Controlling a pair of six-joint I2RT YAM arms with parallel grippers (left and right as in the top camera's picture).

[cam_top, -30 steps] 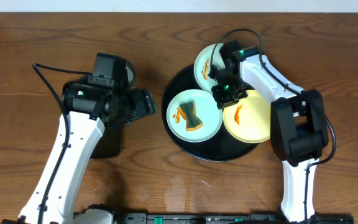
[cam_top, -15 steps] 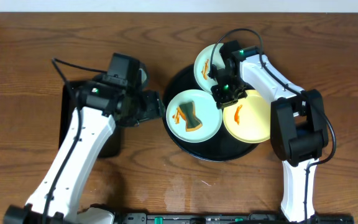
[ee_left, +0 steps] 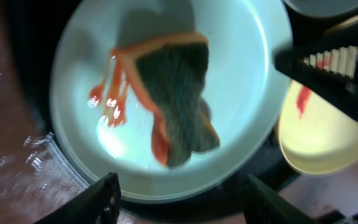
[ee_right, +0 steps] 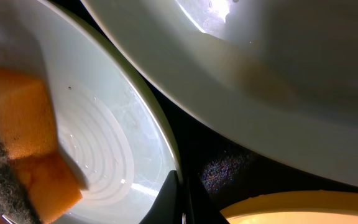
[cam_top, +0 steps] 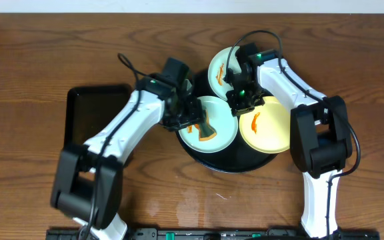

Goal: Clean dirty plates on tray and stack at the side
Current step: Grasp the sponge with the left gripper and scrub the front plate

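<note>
From overhead I see a dark brown wooden table with strong grain filling nearly the whole view. A pale strip runs beyond its far edge. Soft glare lies near the front.

table: brown wood | round black tray: under left end effector | rectangular black tray: well to its left
</note>
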